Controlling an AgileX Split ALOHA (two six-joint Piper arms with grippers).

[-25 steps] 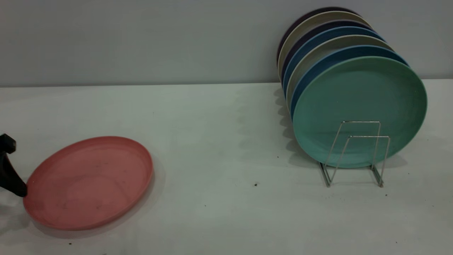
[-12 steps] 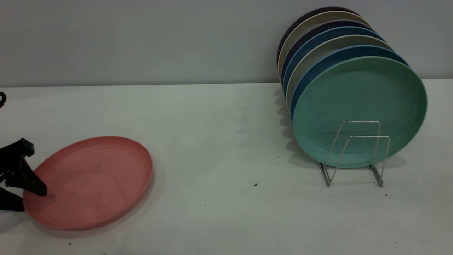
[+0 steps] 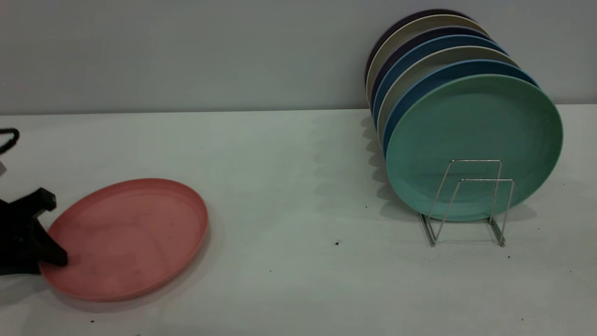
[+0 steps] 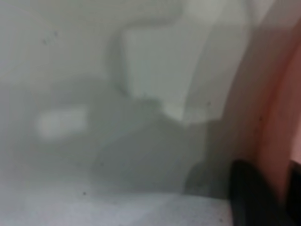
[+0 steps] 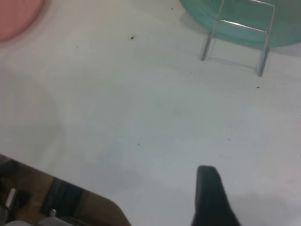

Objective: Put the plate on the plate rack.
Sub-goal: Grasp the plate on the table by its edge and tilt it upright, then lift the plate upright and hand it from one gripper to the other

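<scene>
The salmon-pink plate (image 3: 126,238) lies on the white table at the front left. My left gripper (image 3: 46,265) is at the plate's left edge with one finger on top of the rim and one under it, shut on the rim. The left wrist view shows the pink rim (image 4: 277,117) between two dark fingers (image 4: 249,197). The silver wire plate rack (image 3: 475,160) stands at the right, with two bare loop dividers in front. My right gripper (image 5: 212,197) hovers over bare table; its view shows the rack (image 5: 244,26) and the plate's edge (image 5: 14,19).
A teal-green plate (image 3: 473,140) stands in the rack, with several blue, cream and dark plates (image 3: 419,51) behind it against the grey wall. Small dark specks (image 3: 336,243) lie on the table. The table's front edge (image 5: 70,186) shows in the right wrist view.
My left gripper has come in from the left onto the plate's rim and closed on it. The plate has shifted slightly to the right.
</scene>
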